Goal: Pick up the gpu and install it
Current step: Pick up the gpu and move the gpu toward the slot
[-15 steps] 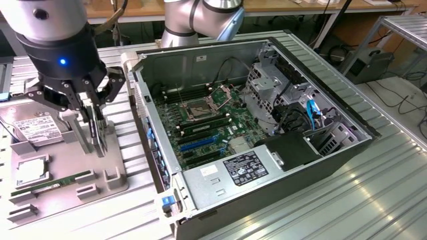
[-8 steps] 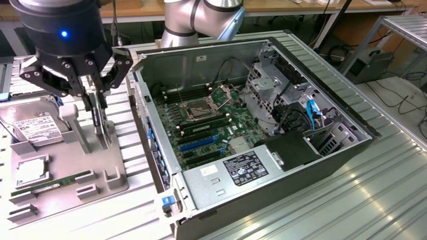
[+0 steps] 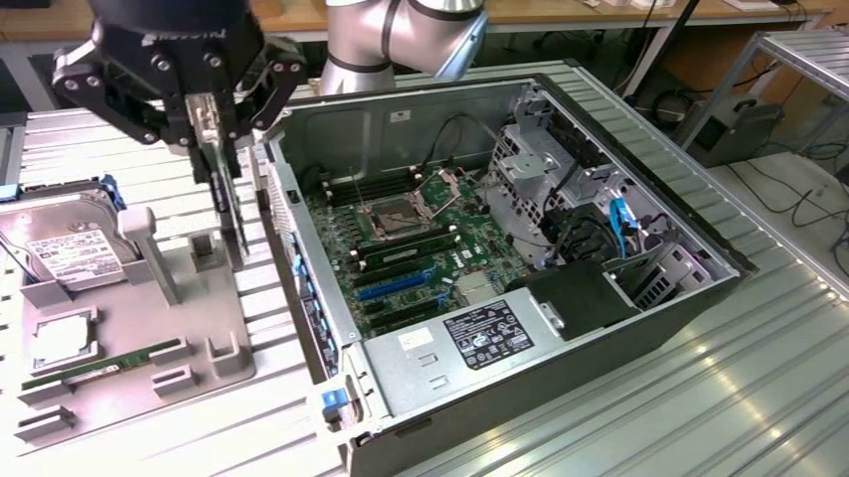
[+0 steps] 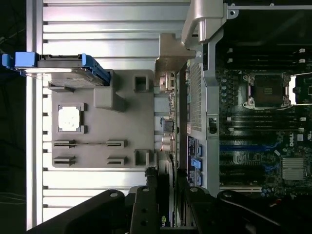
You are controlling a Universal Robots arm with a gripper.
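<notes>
GPU (image 3: 223,204) hangs upright, pinched by our gripper (image 3: 215,149), just outside PC case (image 3: 610,378); pickup step, we reckon, and install needs alignment w/ slot (image 3: 392,286).

Ribbed metal tbl (image 3: 637,417); wood desk (image 3: 558,12) behind; floor cables (image 3: 785,191)

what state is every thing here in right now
pincer, shut on the gpu
gpu, held upright on edge between grey tray and computer case, not installed
computer case, on its side, side panel off
hard drive, leaning in the grey tray
memory stick, lying in its tray slots
processor chip, flat in its tray recess
</notes>
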